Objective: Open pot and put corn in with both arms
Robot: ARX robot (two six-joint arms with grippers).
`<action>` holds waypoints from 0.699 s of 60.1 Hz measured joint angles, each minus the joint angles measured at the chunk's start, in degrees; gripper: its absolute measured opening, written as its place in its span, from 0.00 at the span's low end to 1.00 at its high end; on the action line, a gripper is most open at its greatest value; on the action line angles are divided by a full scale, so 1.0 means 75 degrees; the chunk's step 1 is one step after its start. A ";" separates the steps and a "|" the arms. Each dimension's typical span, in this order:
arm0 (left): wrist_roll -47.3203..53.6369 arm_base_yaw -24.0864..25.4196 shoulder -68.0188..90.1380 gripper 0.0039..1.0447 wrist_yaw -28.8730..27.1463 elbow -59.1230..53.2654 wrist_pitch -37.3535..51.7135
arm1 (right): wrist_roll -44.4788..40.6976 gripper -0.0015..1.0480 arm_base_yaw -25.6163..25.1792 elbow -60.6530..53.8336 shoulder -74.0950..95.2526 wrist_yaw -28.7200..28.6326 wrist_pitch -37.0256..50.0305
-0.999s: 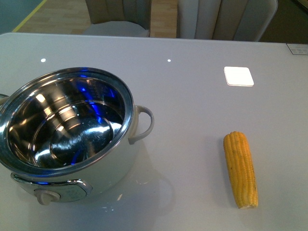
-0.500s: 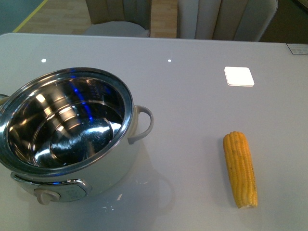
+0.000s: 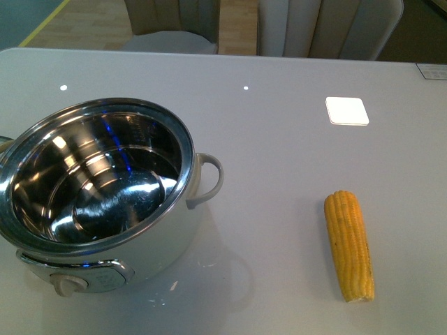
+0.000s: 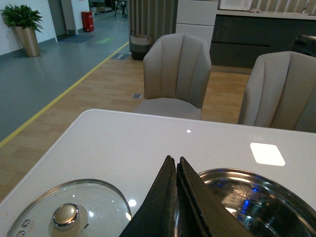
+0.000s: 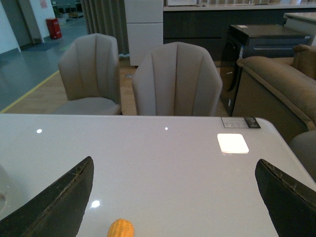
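My left pincer (image 4: 176,163) is closed, its two dark fingers pressed flat against each other with nothing between them. It hangs above the bench (image 4: 123,143). Beneath it, in the left wrist view, lie a glass lid (image 4: 94,197) with a steel knob on top and, just beside it, the steel rim of the pot (image 4: 276,190). I cannot tell whether the lid touches the pot.

My right pincer (image 5: 174,162) is spread wide and grips nothing, with bare bench showing between its fingers (image 5: 59,197). One end of the corn (image 5: 121,228) shows between them at the edge of the right wrist view, and nothing touches it.

Neither arm shows in the front view. There the pot (image 3: 160,251) stands open at about 8 o'clock on the bench (image 3: 279,160), its shiny inside empty. One looped white handle (image 3: 209,178) sticks out at the pot's 3 o'clock, and its control knob (image 3: 68,285) sits at its 6 o'clock. The corn (image 3: 349,244) lies flat at about 4 o'clock on the bench, well apart from the pot and off to the pot's 3 o'clock. Its length runs roughly from 12 to 6. A white square (image 3: 346,110) lies on the bench at the corn's 12 o'clock. Beyond the far edge of the bench stand padded chairs (image 3: 328,28).
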 joint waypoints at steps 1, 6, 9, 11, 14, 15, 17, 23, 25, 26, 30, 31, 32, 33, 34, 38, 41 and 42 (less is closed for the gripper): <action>0.0000 -0.0026 -0.0067 0.03 -0.0032 -0.0009 -0.0055 | 0.0000 0.92 0.0000 0.0000 0.0000 0.0000 0.0000; 0.0000 -0.0221 -0.0682 0.03 -0.0219 -0.0076 -0.0536 | 0.0000 0.92 0.0000 0.0000 0.0000 0.0003 0.0000; 0.0000 -0.0318 -0.1003 0.03 -0.0297 -0.0102 -0.0796 | 0.0000 0.92 0.0000 0.0000 0.0000 0.0003 0.0000; 0.0000 -0.0367 -0.1186 0.03 -0.0344 -0.0125 -0.0953 | 0.0000 0.92 0.0000 0.0000 0.0000 0.0003 0.0000; 0.0000 -0.0452 -0.1475 0.03 -0.0437 -0.0172 -0.1221 | 0.0000 0.92 0.0000 0.0000 0.0000 0.0003 0.0000; 0.0000 -0.0487 -0.1591 0.03 -0.0460 -0.0175 -0.1338 | 0.0000 0.92 0.0000 0.0000 0.0000 0.0003 0.0000; 0.0003 -0.0656 -0.1769 0.03 -0.0691 -0.0178 -0.1501 | 0.0000 0.92 0.0000 0.0000 0.0000 0.0003 0.0000; 0.0006 -0.1195 -0.2352 0.03 -0.1160 -0.0181 -0.2002 | 0.0000 0.92 0.0000 0.0000 0.0000 0.0000 0.0000; 0.0006 -0.1239 -0.2500 0.03 -0.1172 -0.0181 -0.2139 | 0.0000 0.92 0.0000 0.0000 0.0000 0.0003 0.0000; 0.0006 -0.1247 -0.2591 0.03 -0.1186 -0.0181 -0.2224 | 0.0000 0.92 0.0000 0.0000 0.0000 0.0006 0.0000; 0.0006 -0.1256 -0.2923 0.03 -0.1230 -0.0181 -0.2530 | 0.0000 0.92 0.0000 0.0000 0.0000 0.0003 0.0000; 0.0006 -0.1259 -0.3010 0.03 -0.1230 -0.0181 -0.2614 | 0.0000 0.92 0.0000 0.0000 0.0000 0.0006 0.0000; 0.0006 -0.1259 -0.3054 0.03 -0.1230 -0.0181 -0.2658 | 0.0000 0.92 0.0000 0.0000 0.0000 0.0006 0.0000; 0.0006 -0.1262 -0.3147 0.03 -0.1224 -0.0181 -0.2745 | 0.0000 0.92 0.0000 0.0000 0.0000 0.0003 0.0000; 0.0006 -0.1262 -0.3229 0.03 -0.1230 -0.0181 -0.2818 | 0.0000 0.92 0.0000 0.0000 0.0000 0.0003 0.0000; 0.0006 -0.1265 -0.3474 0.03 -0.1230 -0.0181 -0.3054 | 0.0000 0.92 0.0000 0.0000 0.0000 0.0003 0.0000; 0.0006 -0.1268 -0.3669 0.03 -0.1230 -0.0181 -0.3238 | 0.0000 0.92 0.0000 0.0000 0.0000 0.0003 0.0000; 0.0006 -0.1268 -0.3742 0.03 -0.1230 -0.0181 -0.3305 | 0.0000 0.92 0.0000 0.0000 0.0000 0.0003 0.0000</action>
